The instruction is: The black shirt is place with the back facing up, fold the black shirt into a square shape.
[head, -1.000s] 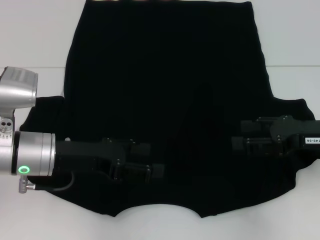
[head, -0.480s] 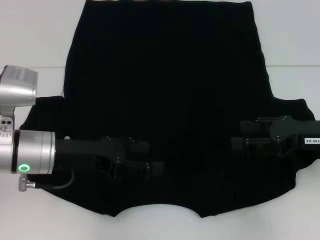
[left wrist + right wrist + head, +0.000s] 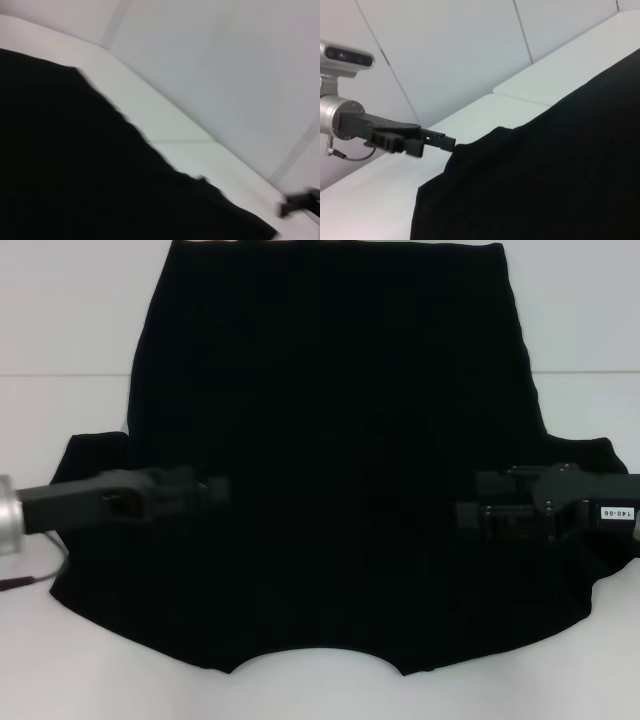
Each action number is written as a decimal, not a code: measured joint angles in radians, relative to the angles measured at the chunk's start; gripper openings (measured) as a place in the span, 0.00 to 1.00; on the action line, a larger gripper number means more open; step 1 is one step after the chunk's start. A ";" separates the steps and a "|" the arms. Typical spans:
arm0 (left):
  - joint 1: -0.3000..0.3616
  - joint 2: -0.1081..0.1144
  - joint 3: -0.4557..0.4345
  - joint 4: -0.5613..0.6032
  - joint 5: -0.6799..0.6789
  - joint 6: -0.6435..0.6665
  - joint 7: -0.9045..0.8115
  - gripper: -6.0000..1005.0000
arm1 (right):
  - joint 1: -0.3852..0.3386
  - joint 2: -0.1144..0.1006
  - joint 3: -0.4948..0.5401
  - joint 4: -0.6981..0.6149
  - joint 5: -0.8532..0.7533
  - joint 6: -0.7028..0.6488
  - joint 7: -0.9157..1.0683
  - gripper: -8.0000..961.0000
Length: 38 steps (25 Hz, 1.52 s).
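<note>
A: Where is the black shirt (image 3: 330, 440) lying right now?

B: It is lying spread flat across the white table (image 3: 60, 310), hem at the far edge, the curved neckline facing the robot. Both short sleeves are sticking out to the sides. No fold is showing in it, so I am judging the job to be at its very start.

A: And the 2 arms?

B: The left gripper (image 3: 205, 490) is hanging over the left part of the shirt, just inside the sleeve, its long axis pointing toward the middle. The right wrist view is catching it from the side (image 3: 437, 141), tips reaching the edge of the cloth and looking to be well above it rather than pressing in. The right gripper (image 3: 470, 512) is sitting opposite, over the right part of the shirt beside the other sleeve.

A: Why are they placed like that?

B: Probably because folding the sides inward is calling for 1 hand on each side of the shirt.

A: Are the fingers apart or together?

B: They are apart on both grippers, though black fingers are blending into black cloth. Neither is visibly lifting any fabric.
</note>
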 joint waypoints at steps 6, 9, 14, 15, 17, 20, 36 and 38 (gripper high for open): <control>0.022 0.017 -0.100 0.051 0.102 -0.072 -0.120 0.87 | 0.011 0.005 0.017 0.001 0.001 0.000 -0.004 0.81; 0.030 0.019 -0.129 0.073 0.141 -0.115 -0.167 0.87 | 0.015 0.005 0.017 0.001 0.001 0.001 -0.002 0.81; 0.040 0.020 -0.147 0.086 0.186 -0.234 -0.242 0.87 | 0.022 0.006 0.017 0.000 0.001 0.005 -0.001 0.81; 0.039 0.020 -0.147 0.087 0.201 -0.261 -0.260 0.87 | 0.024 0.006 0.018 0.000 0.001 0.005 0.000 0.81; 0.037 0.020 -0.145 0.086 0.226 -0.299 -0.285 0.87 | 0.026 0.006 0.017 0.000 0.001 0.005 0.000 0.81; 0.030 0.020 -0.142 0.080 0.259 -0.348 -0.316 0.87 | 0.028 0.006 0.017 -0.001 0.001 0.005 0.000 0.81; 0.005 0.016 -0.069 0.045 0.327 -0.491 -0.362 0.87 | 0.039 0.006 0.027 -0.002 0.001 0.005 0.001 0.81; 0.003 0.015 -0.062 0.040 0.336 -0.499 -0.369 0.87 | 0.040 0.006 0.027 -0.001 0.001 0.005 0.001 0.81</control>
